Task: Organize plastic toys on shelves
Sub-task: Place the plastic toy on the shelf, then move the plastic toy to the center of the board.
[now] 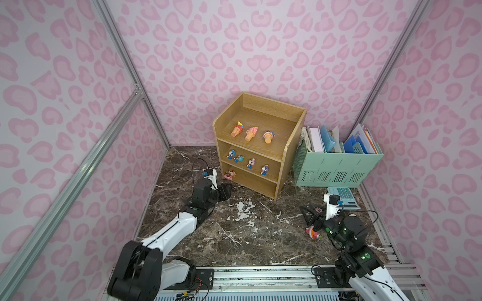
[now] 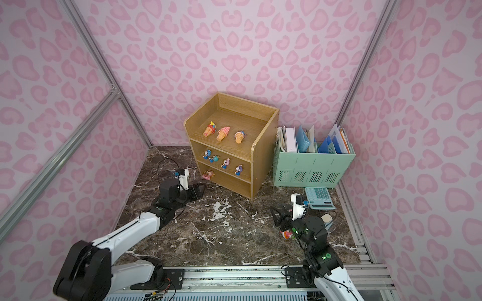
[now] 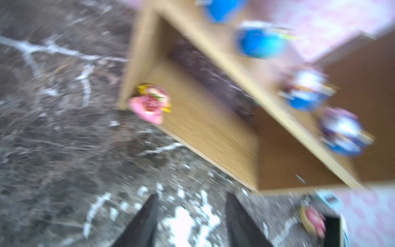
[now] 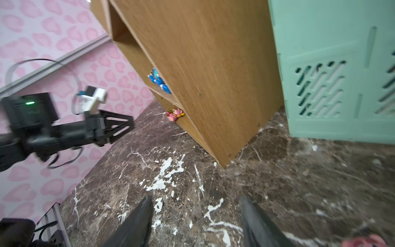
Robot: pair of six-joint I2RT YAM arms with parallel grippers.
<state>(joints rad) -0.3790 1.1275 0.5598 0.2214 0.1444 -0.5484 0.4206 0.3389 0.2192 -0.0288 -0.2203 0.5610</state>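
Left gripper (image 3: 192, 198), jaws spread and empty, moves quickly, well above the table, in front of the shelves (image 1: 271, 108). At that end of the bottom tier a chubby pink figurine (image 1: 229, 175) sits at the very lip. Right gripper (image 4: 195, 203), likewise spread with nothing between its fingers, hangs well out in front of the shelves' other end, close to two more pink toys. The fallen pink figurine (image 1: 313, 232) lies on the table on the side away from the shelves. The half-hidden pink figurine (image 1: 317, 209) shows through the gripper's frame; they do not touch.

Three ice-cream-cone toys (image 1: 251, 133) lie on the rimmed top tier, and four blue-and-white characters (image 1: 251, 163) line the middle one. The figurines look light, hard and glossy, so they are likely to slip or skid. A pinch across the plump middle of the body, with the jaws brought down close to the table, seems the surest hold.

The marble table (image 1: 234, 234) is dark brown with white veins. A mint green file organizer (image 1: 336, 172) stuffed with papers stands just beside the shelves, with a mint calculator (image 1: 344, 196) before it. Pink-spotted walls (image 1: 234, 52) close in behind.
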